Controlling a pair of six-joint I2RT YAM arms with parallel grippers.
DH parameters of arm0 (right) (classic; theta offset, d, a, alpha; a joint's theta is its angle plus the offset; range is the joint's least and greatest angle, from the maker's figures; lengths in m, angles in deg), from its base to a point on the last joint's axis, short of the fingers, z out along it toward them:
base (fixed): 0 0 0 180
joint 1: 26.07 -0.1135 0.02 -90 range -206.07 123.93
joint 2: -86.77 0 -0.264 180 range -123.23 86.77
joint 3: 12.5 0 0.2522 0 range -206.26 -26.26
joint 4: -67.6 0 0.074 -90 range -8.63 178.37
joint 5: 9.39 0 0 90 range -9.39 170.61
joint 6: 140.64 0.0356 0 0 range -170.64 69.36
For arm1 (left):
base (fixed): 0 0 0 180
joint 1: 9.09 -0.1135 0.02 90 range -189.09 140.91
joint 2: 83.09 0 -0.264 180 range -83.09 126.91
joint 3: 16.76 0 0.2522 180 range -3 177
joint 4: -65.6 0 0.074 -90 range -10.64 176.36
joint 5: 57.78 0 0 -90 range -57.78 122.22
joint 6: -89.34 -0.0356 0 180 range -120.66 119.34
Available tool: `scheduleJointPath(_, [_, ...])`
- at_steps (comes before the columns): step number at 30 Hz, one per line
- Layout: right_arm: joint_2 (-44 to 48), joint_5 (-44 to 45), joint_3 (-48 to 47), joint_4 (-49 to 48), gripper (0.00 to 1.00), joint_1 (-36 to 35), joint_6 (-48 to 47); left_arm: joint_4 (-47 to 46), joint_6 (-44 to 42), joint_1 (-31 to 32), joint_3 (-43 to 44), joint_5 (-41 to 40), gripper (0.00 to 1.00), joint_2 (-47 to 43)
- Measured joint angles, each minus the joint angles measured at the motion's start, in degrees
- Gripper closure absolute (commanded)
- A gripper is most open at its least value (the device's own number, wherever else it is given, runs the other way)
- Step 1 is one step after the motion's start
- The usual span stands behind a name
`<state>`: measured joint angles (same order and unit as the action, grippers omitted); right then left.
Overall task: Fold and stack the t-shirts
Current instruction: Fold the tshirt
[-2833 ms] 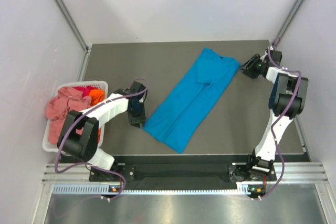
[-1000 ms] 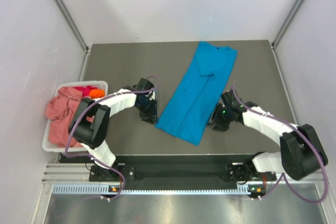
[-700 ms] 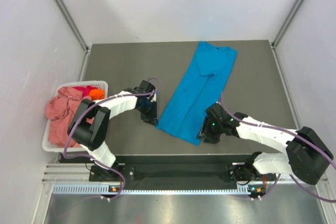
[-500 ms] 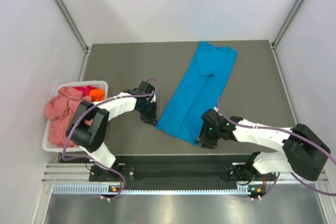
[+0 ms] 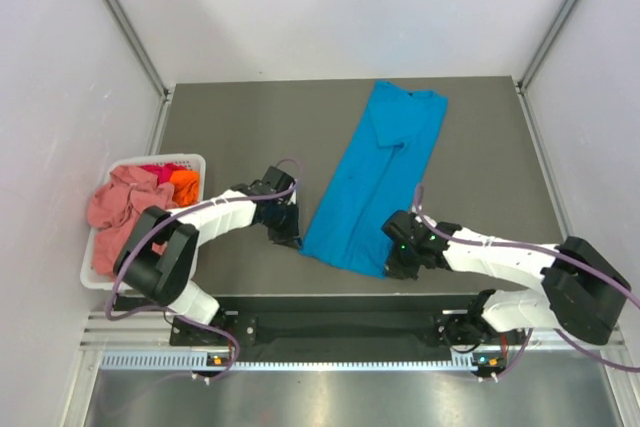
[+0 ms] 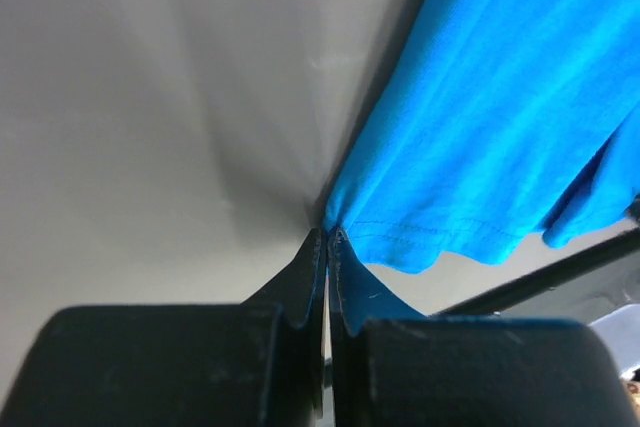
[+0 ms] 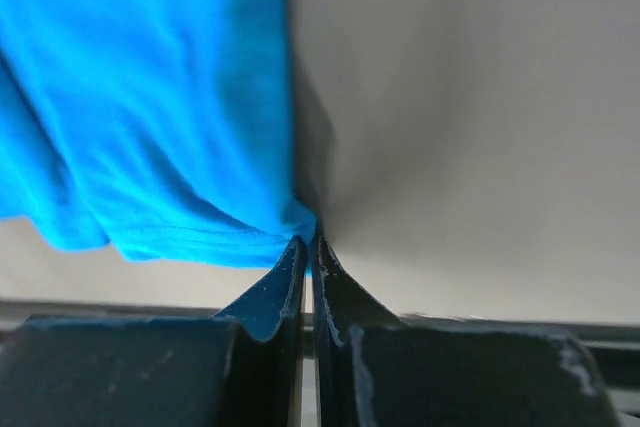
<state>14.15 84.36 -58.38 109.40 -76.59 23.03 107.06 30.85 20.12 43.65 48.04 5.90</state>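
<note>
A turquoise-blue t-shirt (image 5: 375,182) lies folded lengthwise on the dark table, running from the far middle to the near edge. My left gripper (image 5: 292,239) is shut on its near left hem corner; the left wrist view shows the cloth (image 6: 480,137) pinched at the tips of the gripper (image 6: 328,235). My right gripper (image 5: 392,265) is shut on the near right hem corner; the right wrist view shows the cloth (image 7: 150,117) held at the tips of the gripper (image 7: 307,241). Salmon-pink (image 5: 115,209), orange (image 5: 183,184) and red (image 5: 152,170) t-shirts fill the basket.
A white slatted plastic basket (image 5: 192,162) stands at the table's left edge. White walls with metal corner posts close in the table on three sides. The metal rail with the arm bases (image 5: 340,332) runs along the near edge.
My right arm has swung from the far right corner to the shirt's near hem and shut on it. My left gripper has moved a little to the right with its corner. The shirt has shifted right and straightened.
</note>
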Motion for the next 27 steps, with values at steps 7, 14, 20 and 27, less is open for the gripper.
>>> scheduleJointPath(7, [10.4, 6.0, 1.4, 11.8, 1.0, 0.0, -0.6, -4.2, 8.8, 8.0, -5.4, 0.1, 0.93, -6.2])
scheduleJointPath(14, [23.1, 7.7, 4.1, 21.1, 1.0, 0.0, -0.6, -5.9, 17.2, 15.7, -8.5, -0.3, 0.69, -11.9])
scheduleJointPath(20, [26.4, 8.9, 4.4, 25.2, 1.0, 0.0, -0.6, -4.7, 17.5, 15.8, -7.5, -1.9, 0.66, -13.0])
scheduleJointPath(27, [26.6, 9.2, 4.4, 26.3, 1.0, 0.0, -1.1, -8.2, 17.4, 16.1, -8.7, 0.5, 0.64, -11.9])
